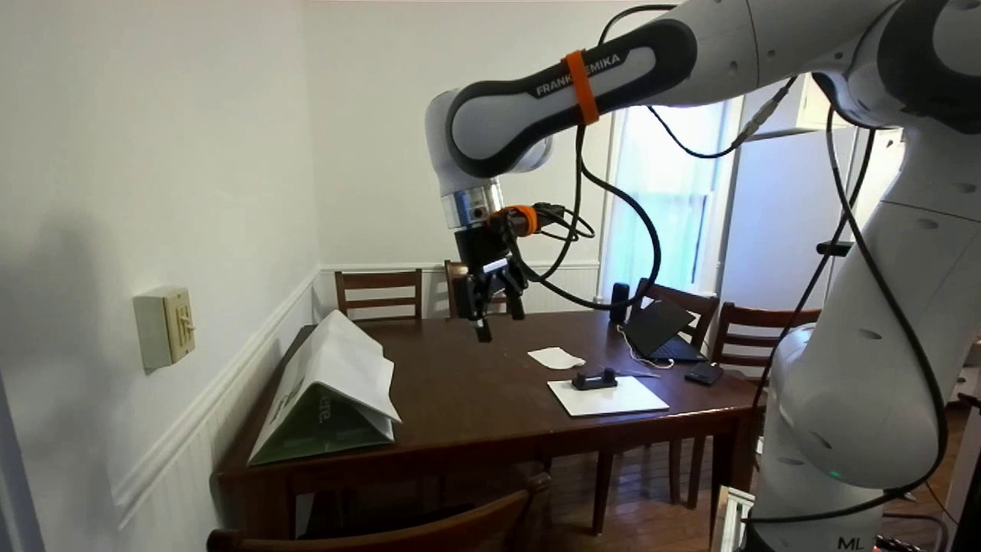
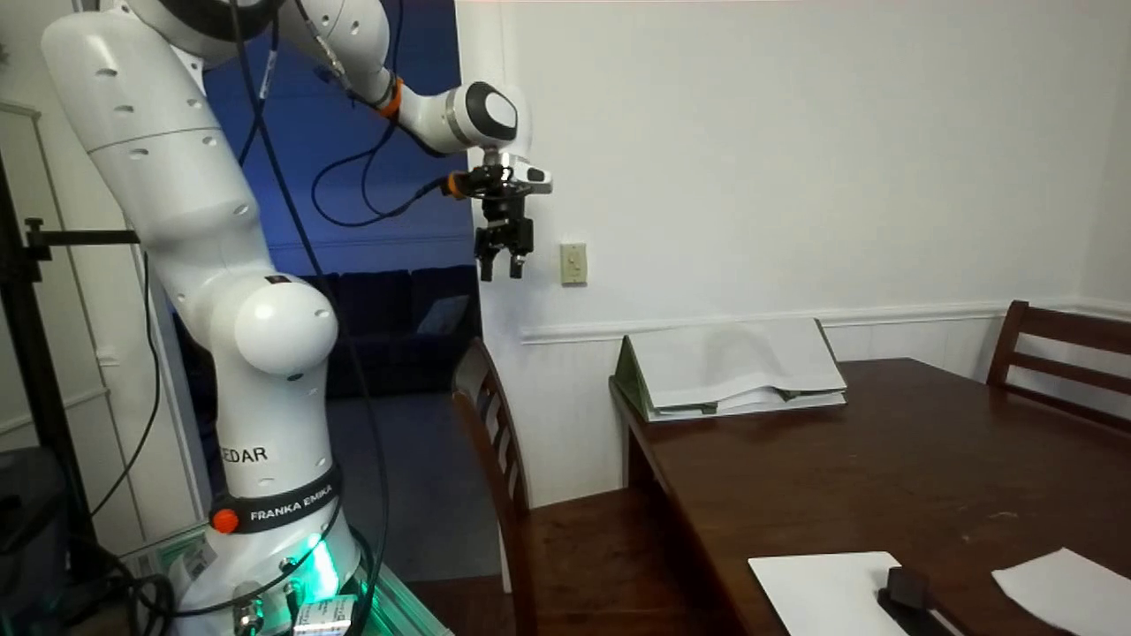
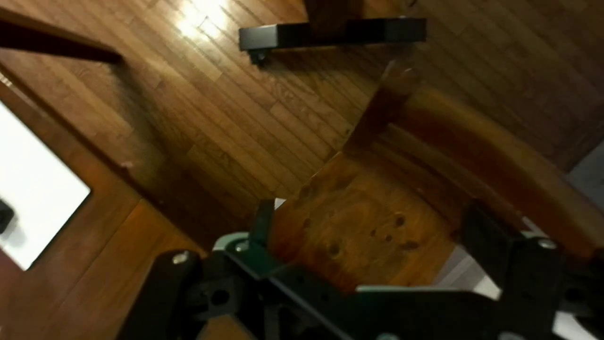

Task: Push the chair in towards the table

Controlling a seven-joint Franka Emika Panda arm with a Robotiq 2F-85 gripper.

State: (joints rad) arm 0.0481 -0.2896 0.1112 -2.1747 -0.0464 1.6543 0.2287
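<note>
Chair (image 2: pixel 574 548) stands beside the counter (image 2: pixel 884 468) on the robot's side, its backrest (image 3: pixel 495 146) apart from the edge and its seat (image 3: pixel 363 226) facing inward; how far the seat reaches beneath is hidden. End effector (image 2: pixel 501 268) hangs in free air, above the chair by the wrist view, touching nothing. Its 2 fingers (image 3: pixel 490 245) are spread apart and hold nothing.

Assessment: step in hand is judged to be the approach, with the push not yet begun. Next move calls for a descent on the outer side of the backrest, away from the counter, then a slow, level push inward. Bringing the fingers together first would likely give firmer contact. Risk noted: an off-centre push may swing the chair, and a high push may tip it
</note>
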